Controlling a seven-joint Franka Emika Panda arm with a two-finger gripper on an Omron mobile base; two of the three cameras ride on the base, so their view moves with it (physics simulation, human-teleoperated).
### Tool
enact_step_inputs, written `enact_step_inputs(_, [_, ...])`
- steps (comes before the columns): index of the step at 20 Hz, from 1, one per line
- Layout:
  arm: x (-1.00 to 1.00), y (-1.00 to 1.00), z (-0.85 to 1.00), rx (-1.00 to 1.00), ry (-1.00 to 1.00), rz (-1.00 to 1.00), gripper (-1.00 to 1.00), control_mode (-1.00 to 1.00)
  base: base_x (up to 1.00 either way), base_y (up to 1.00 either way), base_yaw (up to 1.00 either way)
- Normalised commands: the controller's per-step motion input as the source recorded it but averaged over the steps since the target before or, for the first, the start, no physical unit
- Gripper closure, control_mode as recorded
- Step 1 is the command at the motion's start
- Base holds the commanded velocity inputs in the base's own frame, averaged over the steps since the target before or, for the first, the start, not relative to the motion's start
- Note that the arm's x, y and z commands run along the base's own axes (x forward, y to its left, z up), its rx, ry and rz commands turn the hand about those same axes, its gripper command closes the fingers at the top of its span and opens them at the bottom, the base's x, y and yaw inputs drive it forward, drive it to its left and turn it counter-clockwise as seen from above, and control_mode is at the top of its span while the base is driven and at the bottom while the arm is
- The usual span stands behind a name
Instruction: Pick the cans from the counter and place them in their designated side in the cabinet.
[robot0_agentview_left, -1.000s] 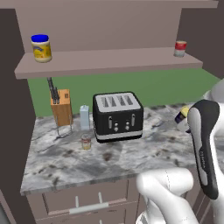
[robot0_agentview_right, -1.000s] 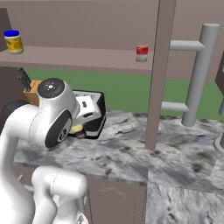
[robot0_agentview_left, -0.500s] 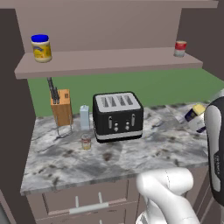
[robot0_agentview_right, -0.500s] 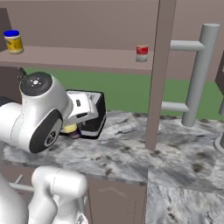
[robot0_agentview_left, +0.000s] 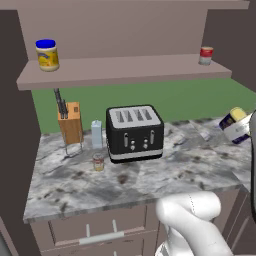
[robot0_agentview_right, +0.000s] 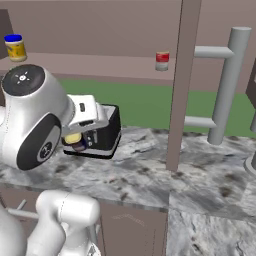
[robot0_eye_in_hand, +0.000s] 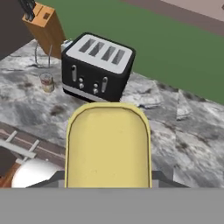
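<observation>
Surroundings: toaster (robot0_agentview_left: 134, 133) mid-frame on counter (robot0_agentview_left: 200, 165); knife block (robot0_agentview_left: 69, 122) to its left; you'll see a yellow jar (robot0_agentview_left: 47, 55) upper left and a red can (robot0_agentview_left: 205, 55) upper right on the cabinet (robot0_agentview_left: 125, 70) shelf.
Round can (robot0_agentview_left: 98, 162): lower left of toaster, on counter.
Pincer (robot0_agentview_left: 239, 131): clamped on boxy can (robot0_agentview_left: 233, 124), right edge, lifted above counter.
</observation>
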Motion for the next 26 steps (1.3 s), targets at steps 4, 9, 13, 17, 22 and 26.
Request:
enact_step_inputs(4, [0.00,0.09,0.25,0.00,-0.10,-0.03,1.00,-1.00,0.00,0.00,0.00])
enact_step_inputs(9, [0.00,0.12,0.17,0.00,-0.19,-0.04,1.00,-1.00,0.00,0.00,0.00])
enact_step_inputs(13, [0.00,0.08,0.17,0.00,-0.20,-0.03,1.00,-1.00,0.00,0.00,0.00])
enact_step_inputs(17, [0.00,0.02,0.23,0.01,-0.09,-0.02,1.00,-1.00,0.00,0.00,0.00])
enact_step_inputs(22, [0.01,0.00,0.33,0.03,-0.04,0.00,1.00,-1.00,0.00,0.00,0.00])
enact_step_inputs(26, [0.04,0.00,0.33,0.02,-0.03,0.00,1.00,-1.00,0.00,0.00,0.00])
